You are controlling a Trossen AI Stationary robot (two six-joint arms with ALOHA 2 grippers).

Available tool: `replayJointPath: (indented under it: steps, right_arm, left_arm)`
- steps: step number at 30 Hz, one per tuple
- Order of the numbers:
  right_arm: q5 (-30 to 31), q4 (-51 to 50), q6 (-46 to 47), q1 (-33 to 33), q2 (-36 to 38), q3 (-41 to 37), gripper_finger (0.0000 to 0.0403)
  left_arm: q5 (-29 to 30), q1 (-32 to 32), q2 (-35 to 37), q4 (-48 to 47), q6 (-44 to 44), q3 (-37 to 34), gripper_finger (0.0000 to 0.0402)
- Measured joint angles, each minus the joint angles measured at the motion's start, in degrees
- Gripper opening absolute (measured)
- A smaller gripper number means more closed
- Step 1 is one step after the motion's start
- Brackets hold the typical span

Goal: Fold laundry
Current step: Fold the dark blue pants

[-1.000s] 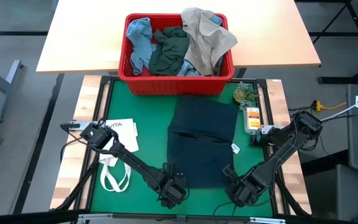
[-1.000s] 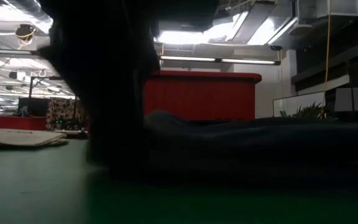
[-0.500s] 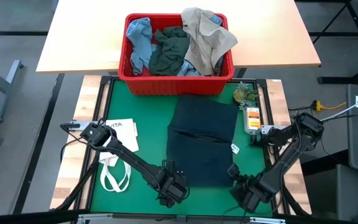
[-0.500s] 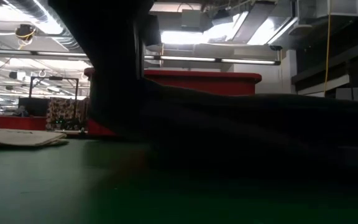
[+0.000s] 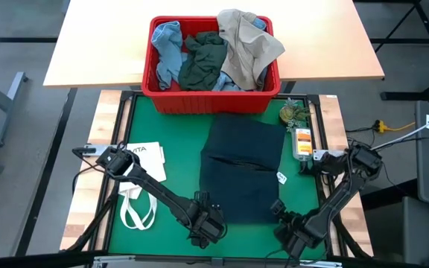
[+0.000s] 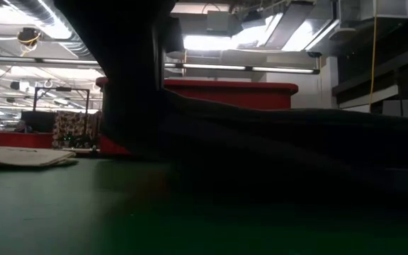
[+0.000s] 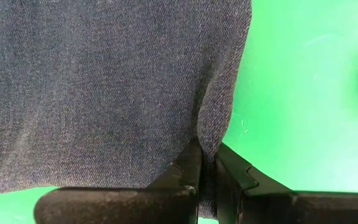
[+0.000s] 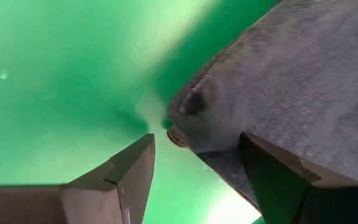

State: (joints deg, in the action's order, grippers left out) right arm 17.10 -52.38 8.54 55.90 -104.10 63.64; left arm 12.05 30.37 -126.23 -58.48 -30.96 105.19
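Dark navy jeans (image 5: 242, 173) of coarse, matt twill denim lie on a smooth green mat (image 5: 170, 134). A glossy red plastic bin (image 5: 211, 98) holds soft, crumpled cloth garments (image 5: 214, 52), while a pale wooden tabletop (image 5: 95, 45) shows a smooth satin finish.

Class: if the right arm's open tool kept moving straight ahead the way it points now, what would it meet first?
Most likely the near corner of the dark navy denim jeans, which already lies between the right tool's open fingers; depth is hard to judge.
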Motion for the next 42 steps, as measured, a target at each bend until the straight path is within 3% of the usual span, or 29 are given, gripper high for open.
replayJointPath:
  steps: [13, 30, 36, 42]
  right_arm:
    - [3.2, -1.4, 0.0, 0.0, -3.1, 0.2, 0.0223]
    - [5.2, -1.9, -0.1, -0.2, -3.3, 0.0, 0.0015]
    - [4.3, -4.6, -0.1, -0.1, -3.4, 2.8, 0.0022]
    - [4.2, -11.6, -0.1, -0.1, -3.4, 10.7, 0.001]
  left_arm:
    - [-0.1, 0.0, 0.0, 0.2, 0.0, 0.0, 0.0017]
    - [-1.1, 0.1, 0.0, 0.2, 2.1, 0.0, 0.0018]
    - [-3.8, 0.1, 0.1, 0.0, 2.1, 0.0, 0.0018]
    - [-9.7, 0.6, 0.3, -0.1, 2.3, 0.0, 0.0018]
